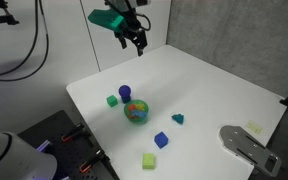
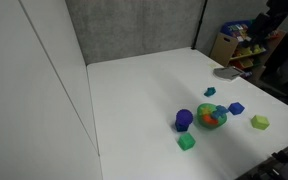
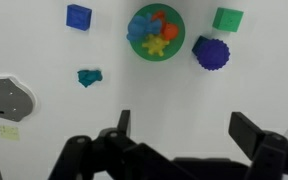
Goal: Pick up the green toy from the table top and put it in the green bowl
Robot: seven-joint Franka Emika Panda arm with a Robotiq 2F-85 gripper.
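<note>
- Jaws stood spread wide and empty in the wrist view, held high above the tabletop (image 1: pixel 214 100) and well apart from every block.
- Toy (image 3: pixel 89 77) lay on the tabletop near the bowl (image 3: pixel 156 33) but not touching it; the blue cube (image 3: pixel 79 16) was near.
- Step in hand, as judged: the approach to the toy.
- To do it well: centre the jaws over the toy, descend straight, and turn the wrist so they meet its flatter faces, since a wedge pinched on its slope may slip out.
</note>
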